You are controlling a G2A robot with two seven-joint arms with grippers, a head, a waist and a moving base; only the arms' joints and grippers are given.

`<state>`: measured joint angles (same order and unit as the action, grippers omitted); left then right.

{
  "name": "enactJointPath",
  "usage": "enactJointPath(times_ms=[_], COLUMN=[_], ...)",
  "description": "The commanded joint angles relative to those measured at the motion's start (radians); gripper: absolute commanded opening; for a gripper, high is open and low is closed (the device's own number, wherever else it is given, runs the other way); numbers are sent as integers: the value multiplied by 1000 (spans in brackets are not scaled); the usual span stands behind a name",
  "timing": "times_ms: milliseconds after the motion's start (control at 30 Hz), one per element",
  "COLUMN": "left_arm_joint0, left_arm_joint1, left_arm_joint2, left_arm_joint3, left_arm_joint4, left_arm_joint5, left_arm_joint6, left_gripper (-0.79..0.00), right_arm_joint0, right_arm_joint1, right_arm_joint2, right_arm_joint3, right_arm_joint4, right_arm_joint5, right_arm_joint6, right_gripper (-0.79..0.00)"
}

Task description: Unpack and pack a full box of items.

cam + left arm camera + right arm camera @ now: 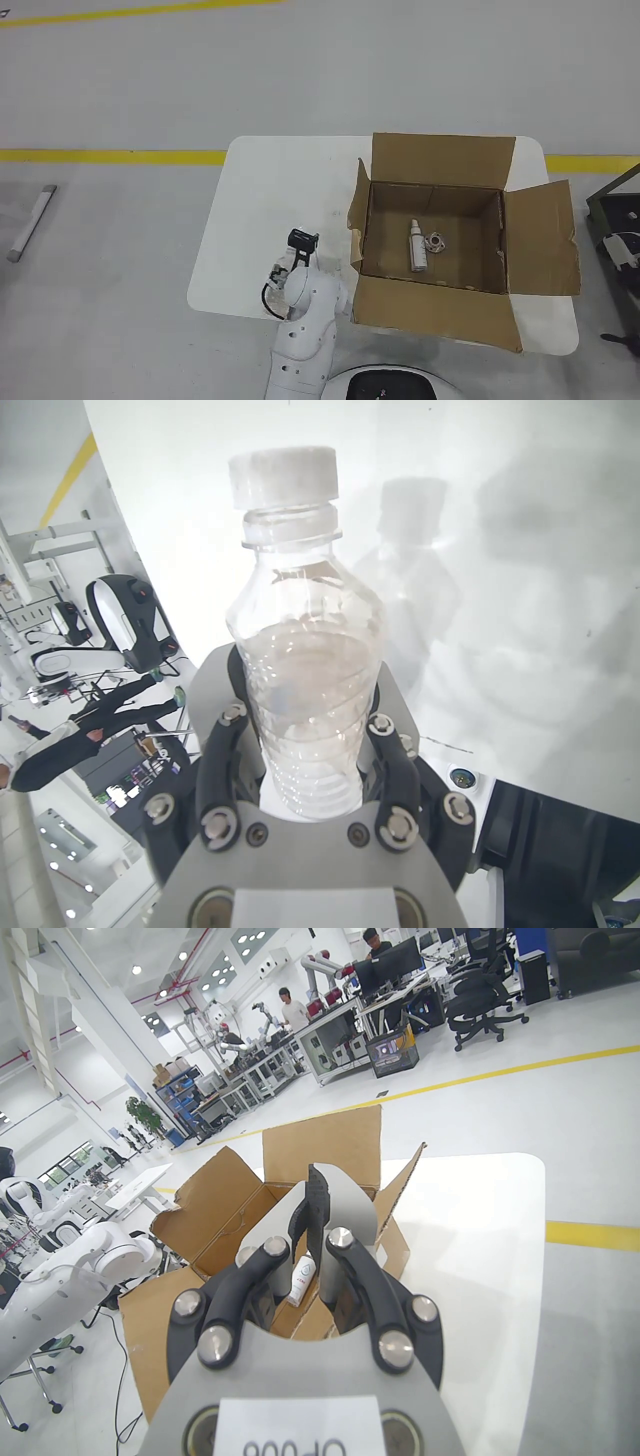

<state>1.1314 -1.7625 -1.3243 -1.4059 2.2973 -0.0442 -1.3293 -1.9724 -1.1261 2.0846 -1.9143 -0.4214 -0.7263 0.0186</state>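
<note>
The top camera looks straight down from high up on the white table (270, 190) and the open cardboard box (440, 158). The left wrist camera sits right behind the left gripper (310, 705), very close to the clear water bottle (305, 625), facing the table top. The right wrist camera looks past the right gripper (315, 1208), across the box into the room. Both it and the top camera see inside the box.

An open cardboard box (440, 310) sits on the right half of the white table (270, 190), all four flaps spread outward. A small white spray bottle (418, 246) lies on the box floor, with a small round grey item (436, 241) just beside it. The white left arm (305, 300) reaches over the table's near edge, left of the box, and ends in a black tip.
</note>
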Motion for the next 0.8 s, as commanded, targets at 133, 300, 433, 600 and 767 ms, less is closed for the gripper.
enactJointPath(times_ms=[133, 300, 433, 600, 767], left_arm_joint0=[-27, -40, -51, -62, -69], left_arm_joint1=[-4, -4, -4, -3, -3], left_arm_joint2=[-18, -38, -44, -48, -52], left_arm_joint3=[32, 50, 74, 92, 103], left_arm_joint4=[-54, -89, -100, -112, -117], left_arm_joint5=[14, 14, 15, 15, 14], left_arm_joint6=[2, -4, 0, 3, -3], left_gripper=[-785, -785, -785, -723, -123], right_arm_joint0=[0, 0, 0, 0, 0], right_arm_joint1=[0, 0, 0, 0, 0], right_arm_joint2=[0, 0, 0, 0, 0], right_arm_joint3=[0, 0, 0, 0, 0], right_arm_joint4=[0, 0, 0, 0, 0], right_arm_joint5=[0, 0, 0, 0, 0], right_arm_joint6=[0, 0, 0, 0, 0], right_gripper=[-785, -785, -785, -785, -785])
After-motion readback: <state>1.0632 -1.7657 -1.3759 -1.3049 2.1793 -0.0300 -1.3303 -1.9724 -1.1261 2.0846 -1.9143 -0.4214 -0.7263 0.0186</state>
